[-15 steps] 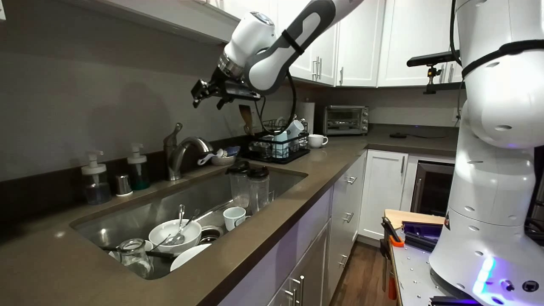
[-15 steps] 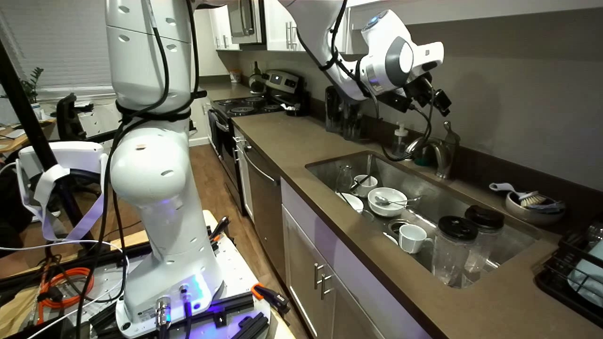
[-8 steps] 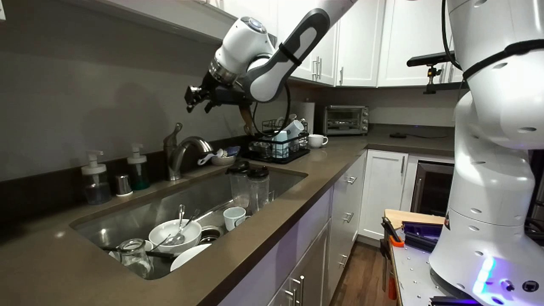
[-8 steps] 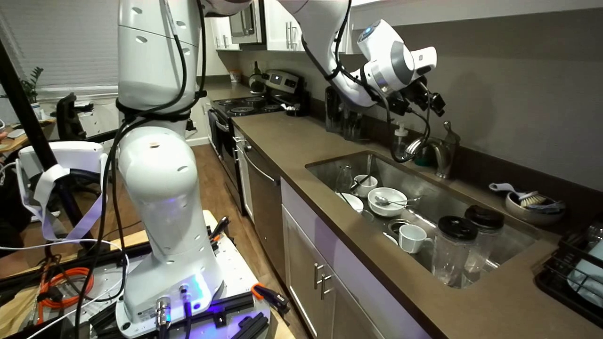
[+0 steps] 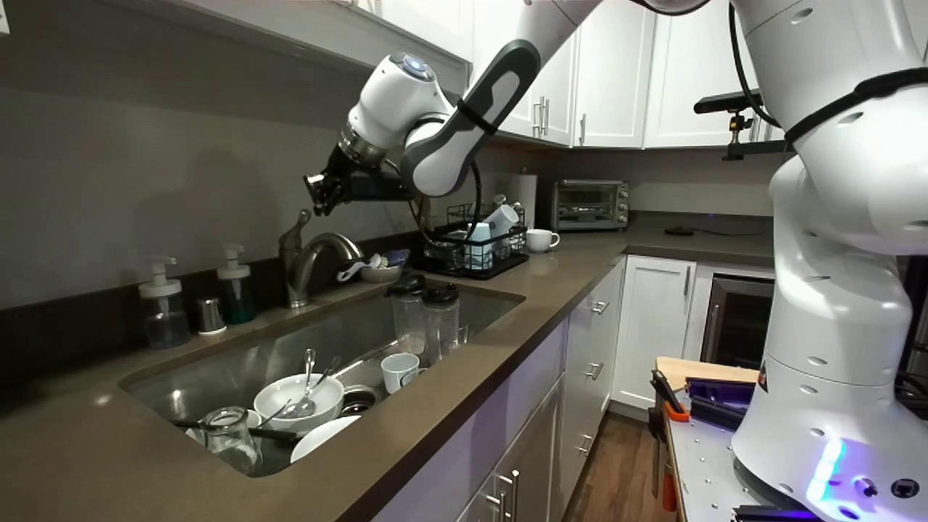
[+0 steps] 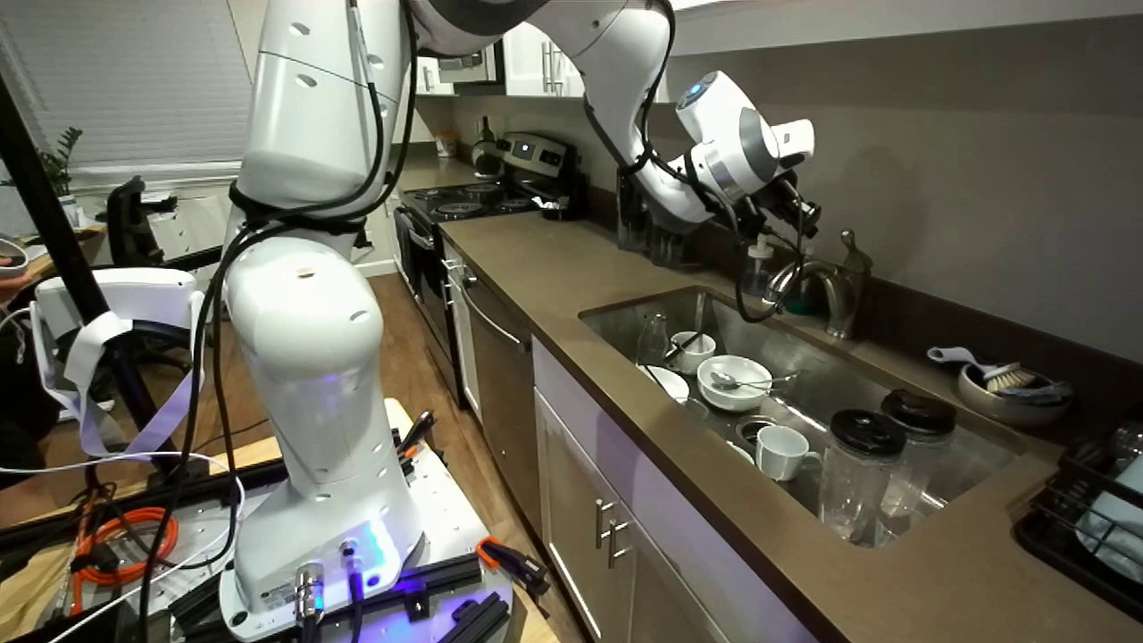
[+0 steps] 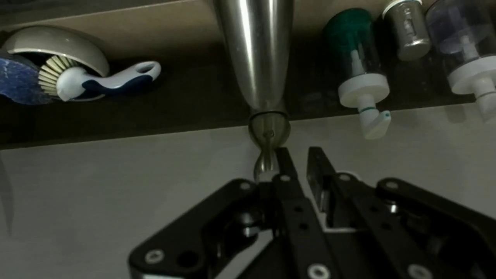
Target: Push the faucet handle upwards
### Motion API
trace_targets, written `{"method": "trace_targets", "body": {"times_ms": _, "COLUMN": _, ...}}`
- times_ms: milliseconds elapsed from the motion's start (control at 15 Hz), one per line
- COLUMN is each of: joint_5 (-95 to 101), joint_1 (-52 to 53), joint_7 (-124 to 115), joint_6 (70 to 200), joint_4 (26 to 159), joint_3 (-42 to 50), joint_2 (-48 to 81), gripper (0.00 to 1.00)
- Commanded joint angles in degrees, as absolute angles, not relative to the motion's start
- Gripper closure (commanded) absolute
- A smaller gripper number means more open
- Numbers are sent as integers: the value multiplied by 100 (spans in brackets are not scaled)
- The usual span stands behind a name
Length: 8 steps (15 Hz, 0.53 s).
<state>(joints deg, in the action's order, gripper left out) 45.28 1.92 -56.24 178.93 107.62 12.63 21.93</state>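
Note:
The faucet handle point(image 5: 296, 230) is a thin silvery lever standing up from the arched steel faucet point(image 5: 308, 264) behind the sink. My gripper point(image 5: 319, 199) hangs close above the handle's tip in that exterior view. A small space separates gripper and handle point(image 6: 855, 254) in an exterior view, so they look apart there. In the wrist view, the left of my gripper's point(image 7: 298, 152) fingers overlaps the edge of the handle point(image 7: 267, 155) and hides its tip. A narrow gap shows between the fingers, and nothing is in it.
Soap bottles point(image 7: 364, 85) stand beside the faucet on the counter. A bowl with a brush point(image 6: 1009, 393) sits on the other side. The sink holds a white bowl point(image 6: 734, 384), a mug point(image 6: 781, 451) and lidded bottles point(image 6: 859, 473). The wall rises directly behind the faucet.
My arm has come down toward the faucet handle, shifting leftward in both exterior views. The gripper's fingers have drawn much closer together. The handle has not visibly moved.

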Motion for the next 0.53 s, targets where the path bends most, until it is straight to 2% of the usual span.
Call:
{"method": "trace_targets", "body": {"times_ms": 0, "joint_5": 4441, "joint_1": 98, "joint_7": -5621, "joint_6": 18199, "joint_4": 10444, "joint_3": 1214, "joint_2": 2594, "gripper": 98}}
{"method": "trace_targets", "body": {"times_ms": 67, "joint_5": 4443, "joint_1": 94, "joint_7": -5627, "joint_6": 18243, "joint_4": 10368, "joint_3": 1232, "joint_2": 2682, "gripper": 100}}
{"method": "trace_targets", "body": {"times_ms": 333, "joint_5": 4505, "joint_1": 176, "joint_7": -5693, "joint_6": 18410, "joint_4": 9904, "joint_3": 1442, "joint_2": 3026, "gripper": 95}}
{"method": "trace_targets", "body": {"times_ms": 467, "joint_5": 4496, "joint_1": 142, "joint_7": -5630, "joint_6": 18419, "joint_4": 9732, "joint_3": 1446, "joint_2": 3127, "gripper": 95}}
